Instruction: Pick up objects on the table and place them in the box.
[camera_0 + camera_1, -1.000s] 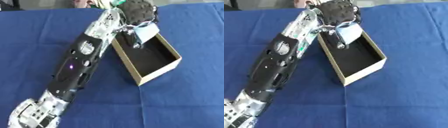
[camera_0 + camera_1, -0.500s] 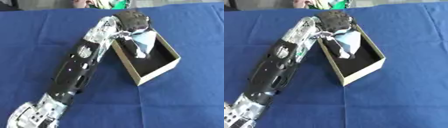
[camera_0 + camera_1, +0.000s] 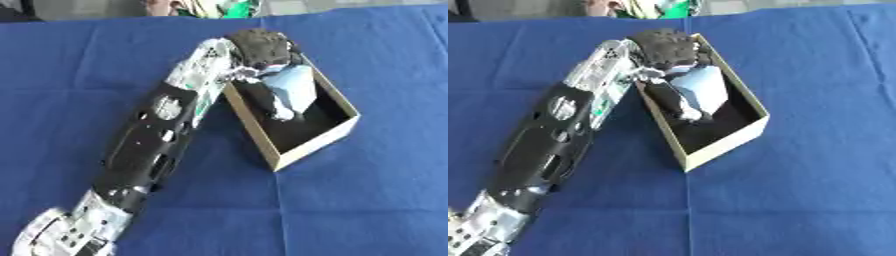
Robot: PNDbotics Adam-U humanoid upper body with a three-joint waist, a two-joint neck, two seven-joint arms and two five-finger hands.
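I am looking down at the desk (image 3: 367,200), which is covered all over by a blue cloth and is filling nearly the whole of both views. My left arm (image 3: 149,150) is stretching diagonally from the lower left corner up toward the far middle of the desk, black along the forearm with silver at the joints. The open cardboard box (image 3: 337,135) is sitting askew just to the right of the arm, its tan walls framing a dark inside and its near corner pointing toward me. The left robot hand (image 3: 260,47) is hanging over the far end of the box, its dark fingers curled around the top of a pale blue-white object (image 3: 700,90). That object is tilting down inside the box, between its walls; I cannot tell whether its lower end is touching the floor. My right robot hand is appearing in neither view.
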